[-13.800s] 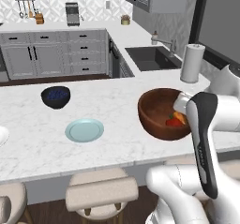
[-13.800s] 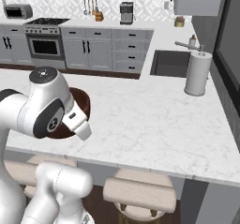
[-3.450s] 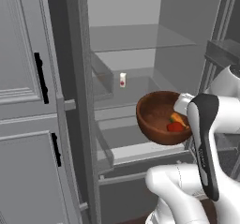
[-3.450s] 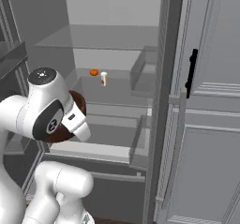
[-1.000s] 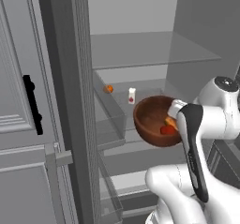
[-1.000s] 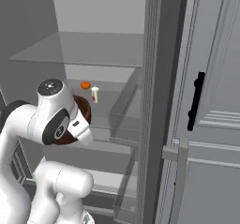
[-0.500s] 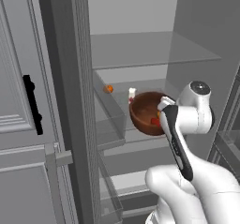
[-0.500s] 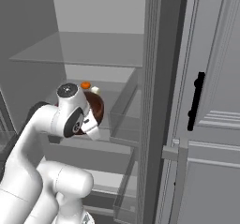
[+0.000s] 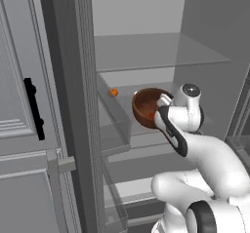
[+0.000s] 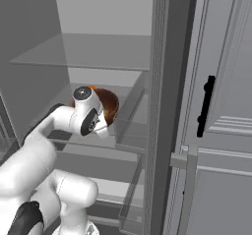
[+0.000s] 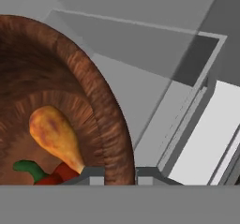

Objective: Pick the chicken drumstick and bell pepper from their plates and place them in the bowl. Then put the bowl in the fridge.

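Beside the black-handled cabinet door (image 9: 19, 110), inside the open fridge (image 9: 146, 51): a small orange item (image 9: 113, 92) on a glass shelf, then the bowl (image 9: 145, 107) with chicken drumstick (image 11: 54, 135) and bell pepper (image 11: 51, 174), rim clamped in the nearly closed pincer (image 11: 119, 174).

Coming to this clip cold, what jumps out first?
The reddish-brown bowl, gripped by its rim in the gripper, is held inside the open fridge above a glass shelf. In the hand view, the chicken drumstick and red bell pepper lie in it.
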### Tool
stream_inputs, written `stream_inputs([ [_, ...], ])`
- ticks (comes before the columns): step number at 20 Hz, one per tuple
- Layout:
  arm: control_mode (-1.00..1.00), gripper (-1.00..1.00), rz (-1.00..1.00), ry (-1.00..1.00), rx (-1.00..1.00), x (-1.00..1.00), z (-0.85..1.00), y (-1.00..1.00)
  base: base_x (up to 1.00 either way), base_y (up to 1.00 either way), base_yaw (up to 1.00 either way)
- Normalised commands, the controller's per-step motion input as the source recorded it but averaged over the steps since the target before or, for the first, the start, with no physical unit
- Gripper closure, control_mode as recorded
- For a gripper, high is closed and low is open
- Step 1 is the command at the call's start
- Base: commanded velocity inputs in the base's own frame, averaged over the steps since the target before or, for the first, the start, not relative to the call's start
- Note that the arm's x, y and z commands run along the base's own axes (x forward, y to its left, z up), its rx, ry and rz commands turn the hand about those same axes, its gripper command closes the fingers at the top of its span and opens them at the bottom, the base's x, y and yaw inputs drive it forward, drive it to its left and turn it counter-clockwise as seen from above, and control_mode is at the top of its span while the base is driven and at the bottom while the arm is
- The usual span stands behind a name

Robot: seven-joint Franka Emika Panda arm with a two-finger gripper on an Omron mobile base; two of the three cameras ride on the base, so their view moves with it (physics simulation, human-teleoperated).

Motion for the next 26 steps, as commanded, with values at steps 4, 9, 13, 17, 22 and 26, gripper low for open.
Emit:
stream_inputs([
  [4,-1.0,1.0,-0.19,0.05,0.0,0.55,-0.26,-0.07,0.0,0.0,0.0],
  [9,-1.0,1.0,-0.14,0.09,0.0,0.37,-0.23,-0.23,0.0,0.0,0.0],
  [13,-1.0,1.0,-0.06,0.04,0.0,0.36,-0.24,-0.24,0.0,0.0,0.0],
  [17,-1.0,1.0,-0.02,0.0,0.0,0.22,-0.43,-0.09,0.0,0.0,0.0],
  [22,-1.0,1.0,0.0,-0.01,0.0,0.0,-0.11,0.0,0.0,0.0,0.0],
  [26,-1.0,1.0,0.0,0.0,0.0,-0.04,-0.01,-0.02,0.0,0.0,0.0],
])
